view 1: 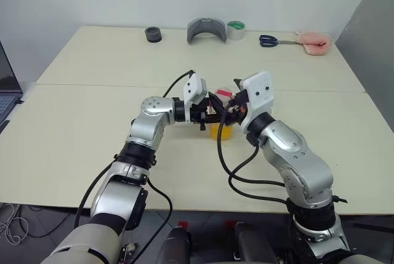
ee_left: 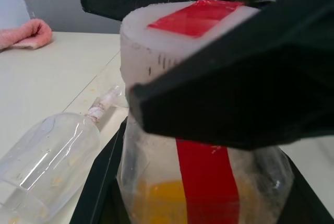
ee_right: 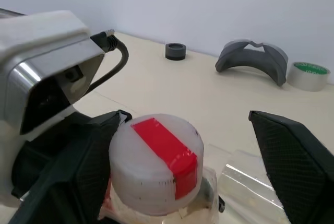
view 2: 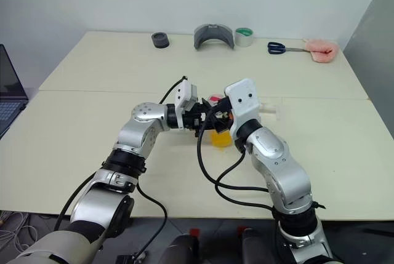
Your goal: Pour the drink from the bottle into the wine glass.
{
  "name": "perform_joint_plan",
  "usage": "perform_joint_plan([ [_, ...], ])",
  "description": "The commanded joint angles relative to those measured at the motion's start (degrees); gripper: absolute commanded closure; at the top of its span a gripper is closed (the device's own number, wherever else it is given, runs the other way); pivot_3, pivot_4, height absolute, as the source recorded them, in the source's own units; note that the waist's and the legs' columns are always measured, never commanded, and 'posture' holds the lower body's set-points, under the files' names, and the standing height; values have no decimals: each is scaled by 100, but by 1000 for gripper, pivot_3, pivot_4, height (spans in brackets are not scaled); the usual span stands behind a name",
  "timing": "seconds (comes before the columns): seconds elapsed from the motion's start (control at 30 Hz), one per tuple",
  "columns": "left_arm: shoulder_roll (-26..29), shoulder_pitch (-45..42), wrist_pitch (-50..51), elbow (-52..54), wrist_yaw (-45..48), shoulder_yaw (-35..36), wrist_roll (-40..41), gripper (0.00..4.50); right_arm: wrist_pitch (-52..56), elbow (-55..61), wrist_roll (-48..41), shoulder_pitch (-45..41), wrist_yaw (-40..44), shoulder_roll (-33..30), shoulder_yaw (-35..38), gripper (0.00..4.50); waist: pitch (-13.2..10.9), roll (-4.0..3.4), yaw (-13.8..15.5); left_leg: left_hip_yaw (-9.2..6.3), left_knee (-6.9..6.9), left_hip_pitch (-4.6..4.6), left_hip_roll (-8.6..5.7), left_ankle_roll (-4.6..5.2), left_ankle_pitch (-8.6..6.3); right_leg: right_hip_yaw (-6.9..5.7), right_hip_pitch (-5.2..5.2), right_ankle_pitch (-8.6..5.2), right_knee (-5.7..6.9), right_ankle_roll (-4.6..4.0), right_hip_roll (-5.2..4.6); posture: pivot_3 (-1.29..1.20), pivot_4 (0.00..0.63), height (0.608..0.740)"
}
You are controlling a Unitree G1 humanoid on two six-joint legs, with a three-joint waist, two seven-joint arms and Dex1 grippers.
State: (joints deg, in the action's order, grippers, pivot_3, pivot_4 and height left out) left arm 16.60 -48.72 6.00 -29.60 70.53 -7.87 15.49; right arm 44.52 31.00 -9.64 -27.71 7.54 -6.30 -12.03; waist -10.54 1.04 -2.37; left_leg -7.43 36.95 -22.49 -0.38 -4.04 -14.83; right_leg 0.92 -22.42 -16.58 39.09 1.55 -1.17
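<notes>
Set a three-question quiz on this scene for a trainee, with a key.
1. True or false: the cap is on the bottle.
2. Choose one. The wine glass is: A, standing upright; B, lying on its side on the table beside the bottle; C, lifted in a pincer.
3. Short answer: which one grips the bottle's body, the left pincer or the right pincer?

Key: 1 true. 2 B. 3 the left pincer; the right pincer stands open on either side of the cap.
</notes>
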Motion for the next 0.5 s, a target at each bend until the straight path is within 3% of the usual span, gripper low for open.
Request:
perform_joint_plan([
  [0.03,17,-73,-82,180,2,88,41,2687,-9,189,43,-111,16,-32,93,1804,0,0,-2,0,0,0,0,0,0,0,0,0,0,0,0,0,150,740],
  [0.13,28,-46,-66,211,-14,95,39,2690,0,200,41,-115,68,-52,66,2620,0,0,-3,0,0,0,-1,3,-2,0,0,0,0,0,0,0,150,740],
  [0.23,47,-15,-32,258,-4,92,48,2694,-141,159,-95,-131,363,-138,35,2608,0,0,-5,0,0,0,-1,5,-3,0,0,0,0,0,0,0,150,740],
  [0.3,62,-14,-3,259,26,89,57,2694,-610,7,-400,-210,1115,-386,17,2608,0,0,-5,0,1,0,-2,6,-3,0,0,0,0,0,0,0,150,740],
  [0.43,168,-53,34,282,250,44,62,2701,-1158,-1311,-1315,-863,3846,-1576,208,2608,-3,-3,-20,6,3,4,-3,20,-11,-1,6,0,-2,1,0,0,150,740],
  [0.5,196,-74,54,292,289,53,71,2702,-1163,-1983,-1486,-1252,4618,-1974,201,2608,-4,-4,-42,8,0,9,-3,22,-10,0,9,1,-2,1,0,0,150,740],
])
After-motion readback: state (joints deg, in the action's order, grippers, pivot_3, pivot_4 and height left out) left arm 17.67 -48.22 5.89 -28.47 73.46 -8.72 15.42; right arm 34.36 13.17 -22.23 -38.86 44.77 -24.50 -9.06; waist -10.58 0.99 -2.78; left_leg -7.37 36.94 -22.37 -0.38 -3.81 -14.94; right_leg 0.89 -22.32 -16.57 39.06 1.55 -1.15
